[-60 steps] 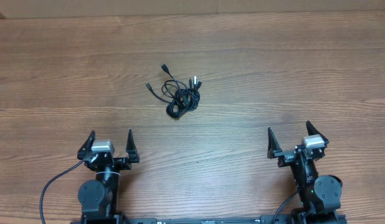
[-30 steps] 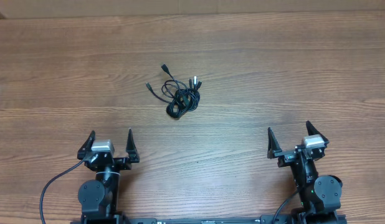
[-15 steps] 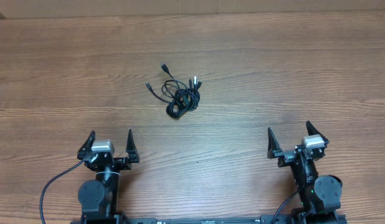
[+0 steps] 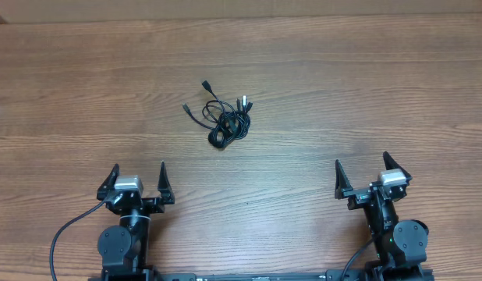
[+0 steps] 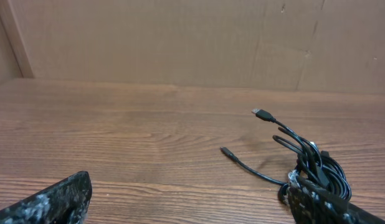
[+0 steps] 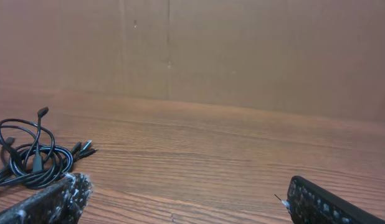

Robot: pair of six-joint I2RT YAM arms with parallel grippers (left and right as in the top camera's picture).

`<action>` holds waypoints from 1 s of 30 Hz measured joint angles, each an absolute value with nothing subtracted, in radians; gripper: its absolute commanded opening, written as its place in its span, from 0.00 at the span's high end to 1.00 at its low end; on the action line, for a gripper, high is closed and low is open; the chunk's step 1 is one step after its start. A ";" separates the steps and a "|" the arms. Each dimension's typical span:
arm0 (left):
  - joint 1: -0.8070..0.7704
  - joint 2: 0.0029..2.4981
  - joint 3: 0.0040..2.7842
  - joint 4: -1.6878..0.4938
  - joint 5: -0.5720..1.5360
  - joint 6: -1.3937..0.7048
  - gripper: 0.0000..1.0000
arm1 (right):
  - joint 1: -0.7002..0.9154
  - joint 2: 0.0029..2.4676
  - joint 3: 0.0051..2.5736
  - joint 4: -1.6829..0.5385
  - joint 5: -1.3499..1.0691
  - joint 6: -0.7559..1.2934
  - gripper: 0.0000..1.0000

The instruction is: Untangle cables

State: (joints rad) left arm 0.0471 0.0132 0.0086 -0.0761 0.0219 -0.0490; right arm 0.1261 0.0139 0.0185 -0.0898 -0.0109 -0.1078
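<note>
The left claw (image 4: 138, 173) hovers well above the near edge of the worktop (image 4: 342, 86), on the left side. Its two fingers are spread wide and hold nothing. The right claw (image 4: 362, 165) hovers above the same near edge over on the right, splayed just as wide and also holding nothing. A thick black lead (image 4: 65, 234) curls away from the left claw.

Farther out on the bare wood lie the cables (image 4: 225, 121), bunched into one small dark knot. It lies left of centre, nearer the left claw than the right, and well apart from both. The loops gather on the near side of the bunch. Loose plug ends poke out to the left, to the far left and to the right.

From the left wrist, the cables (image 5: 314, 168) show at the right of the view, just beyond the tip of the right-hand finger (image 5: 323, 205), which hides their near edge. One cord ends in a silvery plug pointing far and left; another trails left across the wood.

From the right wrist, the cables (image 6: 30, 155) sit at the left, past the left-hand finger (image 6: 49, 202), with a few plug ends pointing right.

A brown cardboard wall (image 5: 180, 37) stands along the far edge of the worktop.
</note>
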 measured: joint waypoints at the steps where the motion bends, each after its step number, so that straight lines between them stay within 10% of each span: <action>1: 0.047 0.013 0.009 -0.076 0.022 -0.049 0.00 | 0.126 0.014 0.019 -0.090 -0.011 -0.107 0.00; 30: 0.047 0.016 0.024 -0.117 0.014 -0.049 0.00 | 0.126 0.014 0.019 -0.090 -0.011 -0.108 0.00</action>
State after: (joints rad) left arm 0.0471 0.0158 0.0242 -0.1173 0.0135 -0.0490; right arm 0.1261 0.0139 0.0185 -0.0898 -0.0109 -0.1078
